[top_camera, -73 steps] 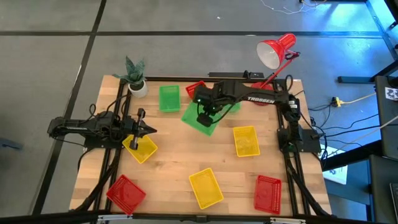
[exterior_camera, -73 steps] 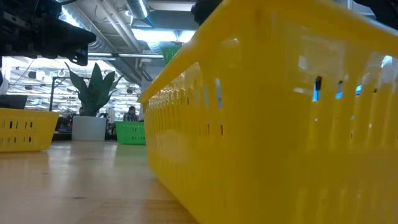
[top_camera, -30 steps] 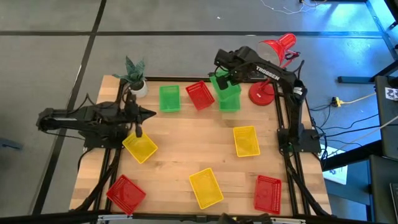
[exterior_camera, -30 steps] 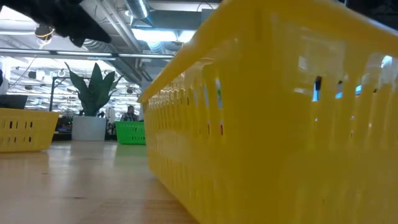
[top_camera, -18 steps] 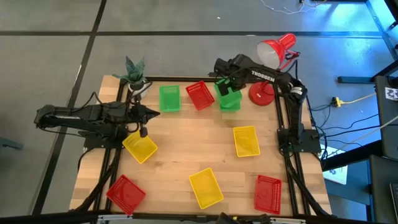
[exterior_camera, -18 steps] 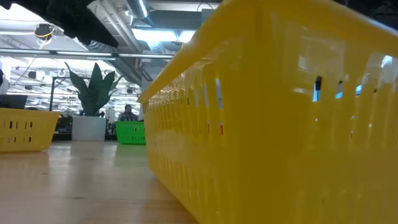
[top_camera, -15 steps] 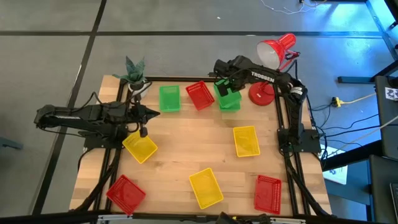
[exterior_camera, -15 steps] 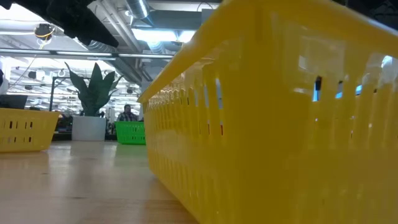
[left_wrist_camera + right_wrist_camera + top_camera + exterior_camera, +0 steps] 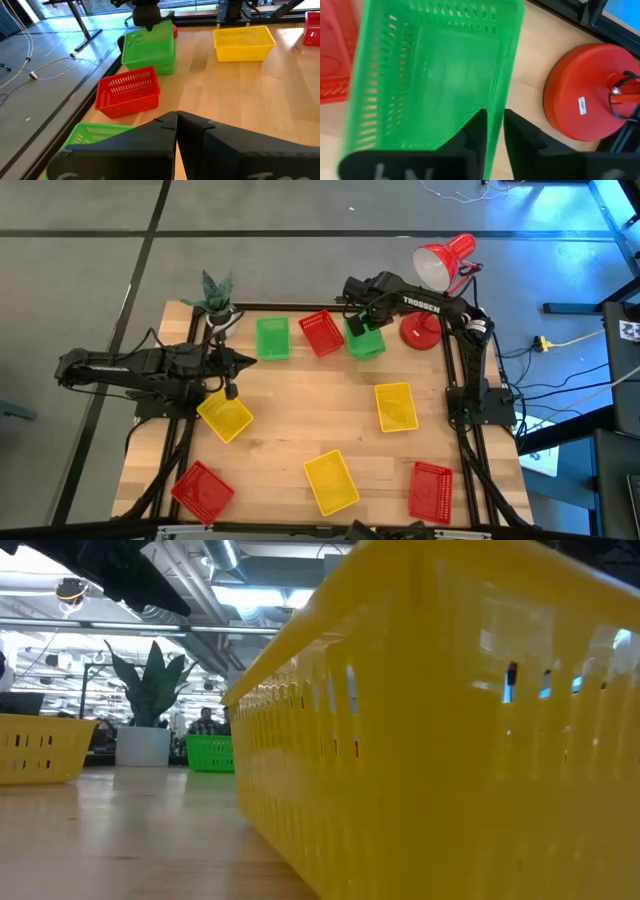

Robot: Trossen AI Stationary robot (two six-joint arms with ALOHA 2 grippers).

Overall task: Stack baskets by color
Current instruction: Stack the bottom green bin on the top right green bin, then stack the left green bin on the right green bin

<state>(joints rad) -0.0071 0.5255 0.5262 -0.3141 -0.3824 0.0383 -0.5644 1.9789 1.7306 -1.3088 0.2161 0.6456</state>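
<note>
Near the table's far edge, one green basket point(image 9: 365, 340) sits nested in a second green one point(image 9: 156, 65), just left of the red lamp's base. My right gripper point(image 9: 357, 321) points down over it, slightly open; one finger point(image 9: 479, 127) is inside the upper basket's wall point(image 9: 495, 125) and the other outside. A third green basket point(image 9: 272, 338) and a red basket point(image 9: 322, 332) stand to the left. Yellow baskets point(image 9: 224, 417) point(image 9: 395, 406) point(image 9: 331, 482) and two red ones point(image 9: 203, 488) point(image 9: 431, 490) lie scattered. My left gripper point(image 9: 245, 361) waits shut above the table's left side.
A red desk lamp point(image 9: 440, 265) with a round base point(image 9: 421, 328) stands right of the green stack. A potted plant point(image 9: 215, 305) is at the far left corner. In the low view a yellow basket point(image 9: 450, 740) fills the picture close up.
My right gripper has come down at the far edge with the green basket. The basket has dropped into the green one beneath it and now sits squarer on it.
</note>
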